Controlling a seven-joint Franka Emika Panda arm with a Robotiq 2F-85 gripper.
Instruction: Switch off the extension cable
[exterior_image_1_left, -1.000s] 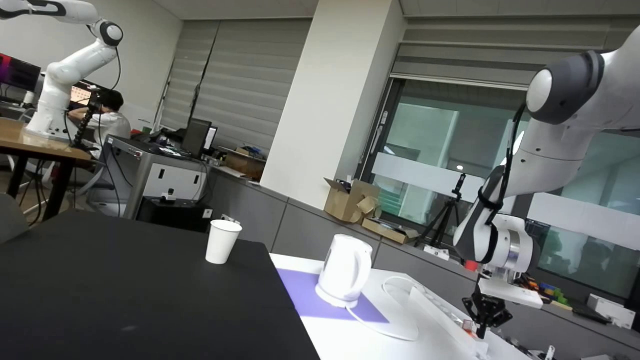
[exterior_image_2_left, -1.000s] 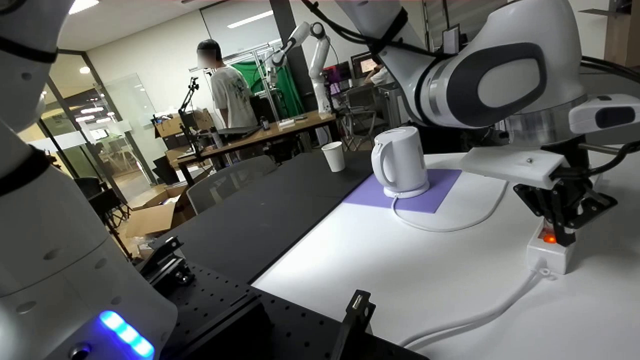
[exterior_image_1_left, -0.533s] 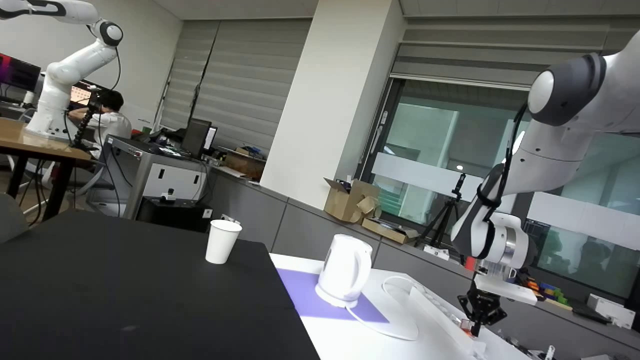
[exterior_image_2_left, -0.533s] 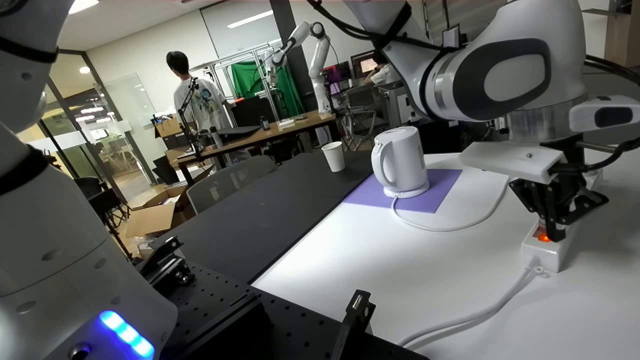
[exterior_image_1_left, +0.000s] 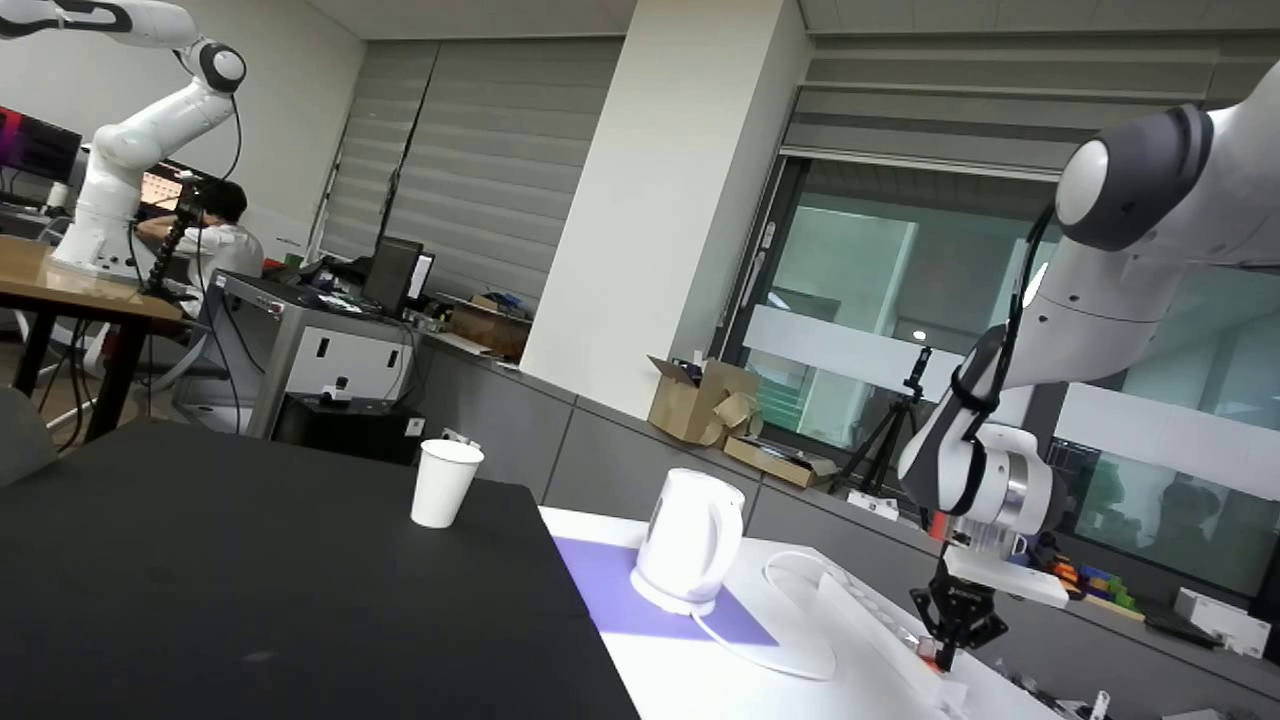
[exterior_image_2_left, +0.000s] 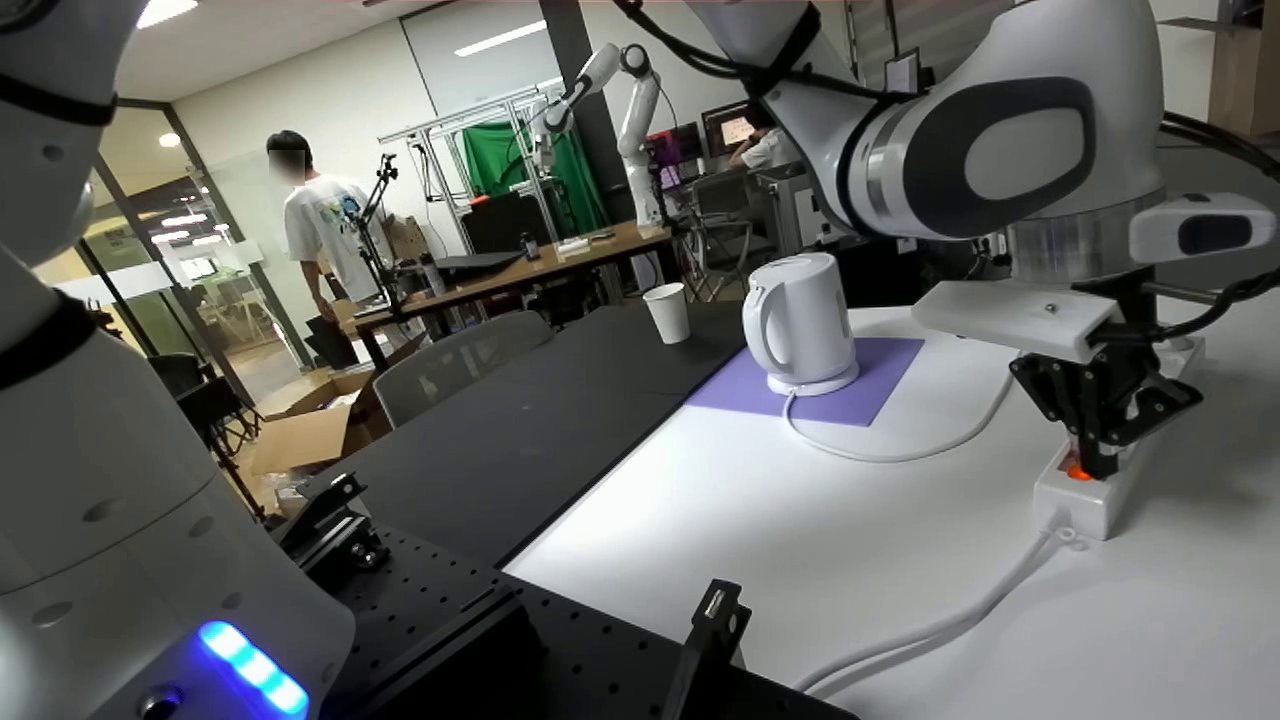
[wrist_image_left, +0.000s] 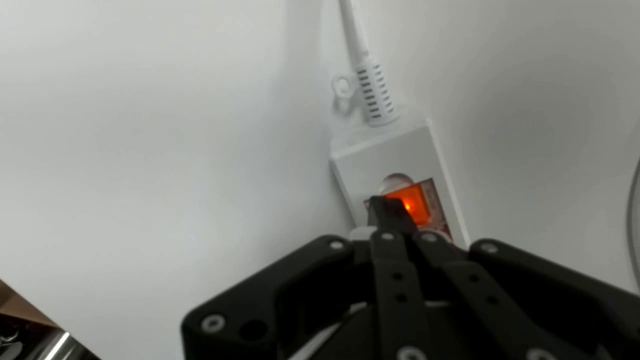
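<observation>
The extension cable is a long white power strip (exterior_image_2_left: 1072, 512) on the white table, also in an exterior view (exterior_image_1_left: 872, 628). Its near end, with the cord, shows in the wrist view (wrist_image_left: 382, 157). Its switch (wrist_image_left: 415, 200) glows orange beside my fingertips and also shows in an exterior view (exterior_image_2_left: 1079, 472). My gripper (wrist_image_left: 391, 202) points down with its fingers together and nothing between them. The fingertips are at the switch and cover its left part in the wrist view. The gripper is at the strip's end in both exterior views (exterior_image_1_left: 943, 662) (exterior_image_2_left: 1102, 468).
A white jug (exterior_image_2_left: 800, 325) stands on a purple mat (exterior_image_2_left: 880, 390), its cord running toward the strip. A white paper cup (exterior_image_2_left: 668, 313) stands on the black table (exterior_image_2_left: 520, 440). The strip's thick white cord (exterior_image_2_left: 930, 635) runs across the white table.
My gripper has moved a little left in both exterior views. The strip's near end has shifted slightly the same way. The switch stays lit orange. A person in the background has walked left.
</observation>
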